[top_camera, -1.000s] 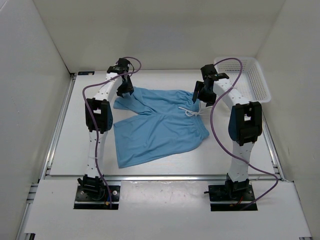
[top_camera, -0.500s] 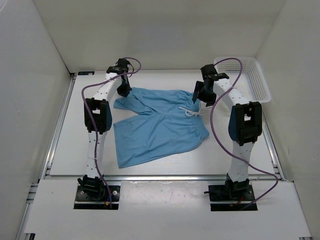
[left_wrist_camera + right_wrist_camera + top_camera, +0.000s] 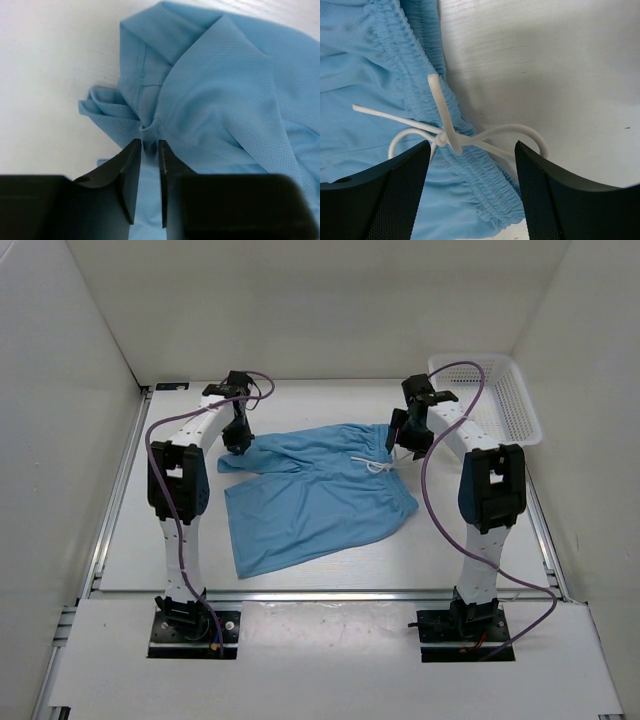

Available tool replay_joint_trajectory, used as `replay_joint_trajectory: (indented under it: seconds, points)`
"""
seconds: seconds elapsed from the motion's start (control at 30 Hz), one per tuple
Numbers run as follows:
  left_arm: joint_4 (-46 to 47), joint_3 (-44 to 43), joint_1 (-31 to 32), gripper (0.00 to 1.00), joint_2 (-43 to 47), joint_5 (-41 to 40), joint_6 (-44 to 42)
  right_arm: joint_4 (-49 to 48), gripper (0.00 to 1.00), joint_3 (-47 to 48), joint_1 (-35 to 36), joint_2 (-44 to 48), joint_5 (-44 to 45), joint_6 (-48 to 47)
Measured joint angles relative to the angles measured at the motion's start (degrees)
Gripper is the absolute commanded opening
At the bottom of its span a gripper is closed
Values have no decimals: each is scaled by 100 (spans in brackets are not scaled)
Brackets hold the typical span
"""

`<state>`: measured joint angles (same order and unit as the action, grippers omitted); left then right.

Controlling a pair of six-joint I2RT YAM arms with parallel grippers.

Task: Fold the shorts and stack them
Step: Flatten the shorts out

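The light blue shorts (image 3: 310, 495) lie on the white table, waistband to the right, legs to the left. My left gripper (image 3: 237, 437) is shut on a bunched fold of the far leg's fabric; in the left wrist view its jaws (image 3: 149, 142) pinch the blue cloth (image 3: 225, 90), which gathers into creases at the tips. My right gripper (image 3: 400, 435) is open over the far end of the waistband. In the right wrist view it (image 3: 472, 144) straddles the elastic waistband (image 3: 415, 55) and the knotted white drawstring (image 3: 445, 115), holding nothing.
A white mesh basket (image 3: 500, 400) stands at the back right corner. White walls close in the table on three sides. Bare white table (image 3: 330, 400) shows behind the shorts and to their left.
My left gripper has moved left and toward me with the far leg's fabric in it, and that leg has bunched up and shifted. The right gripper has barely moved.
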<state>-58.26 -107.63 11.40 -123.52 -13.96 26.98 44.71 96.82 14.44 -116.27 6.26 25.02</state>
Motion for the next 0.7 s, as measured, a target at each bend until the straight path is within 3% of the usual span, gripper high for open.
replay_joint_trajectory:
  seconds: [0.1,0.13,0.17,0.33,0.5,0.53,0.57,0.63,0.7]
  points:
    - [-22,79,0,48,-81,-2,11,0,73,-31,0,24,-24,0]
    - [-7,79,0,63,-94,4,20,0,73,-31,0,31,-26,-4]
    - [-11,63,0,70,-98,7,15,-2,74,-31,0,42,-35,-9]
    - [-66,-621,-44,71,-339,35,24,96,74,133,0,-4,-79,-50]
    - [-116,-1967,-173,72,-1056,203,-50,275,74,1683,0,-813,-90,-129]
    - [-179,-2321,-216,89,-1300,262,-63,295,74,2031,0,-1029,-90,-136]
    - [-173,-2535,-249,94,-1480,284,-109,286,74,2299,0,-1217,-94,-144]
    - [-184,-2793,-326,100,-1799,376,-109,317,74,2697,-2,-1545,-109,-149]
    - [-234,-2848,-400,100,-2041,507,-109,382,74,3051,-7,-1882,-144,-146]
